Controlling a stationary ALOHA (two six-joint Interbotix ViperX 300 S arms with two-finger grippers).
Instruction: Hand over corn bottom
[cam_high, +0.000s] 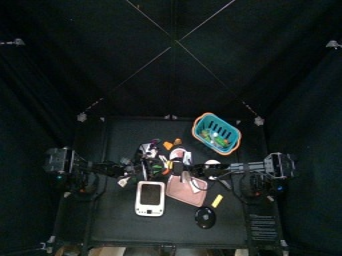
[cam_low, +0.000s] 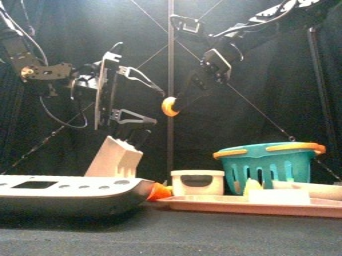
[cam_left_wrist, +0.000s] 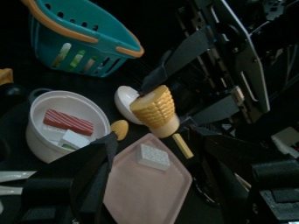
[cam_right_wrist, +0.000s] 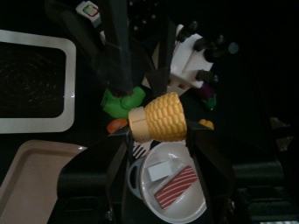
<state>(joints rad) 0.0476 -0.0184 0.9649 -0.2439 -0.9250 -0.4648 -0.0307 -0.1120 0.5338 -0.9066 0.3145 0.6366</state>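
The corn bottom (cam_left_wrist: 153, 107) is a short yellow cob with a thin stalk end; in the right wrist view (cam_right_wrist: 163, 118) a separate green toy shows behind it. It hangs in mid-air above the table's middle, small and orange in the front view (cam_low: 171, 105). My right gripper (cam_right_wrist: 162, 136) is shut on the cob's sides, and its black fingers (cam_left_wrist: 216, 109) flank the cob in the left wrist view. My left gripper (cam_left_wrist: 163, 166) is open, its jaws spread on either side of the stalk end, close to it. The two grippers meet at the table's centre (cam_high: 175, 162).
Below are a teal basket (cam_left_wrist: 82, 35), a white bowl (cam_left_wrist: 33, 144) with red and white pieces, and a pink tray (cam_left_wrist: 146, 188). A white scale (cam_low: 67, 192) stands at the front left, with a knife block behind it. A black object (cam_high: 206, 217) lies at the front.
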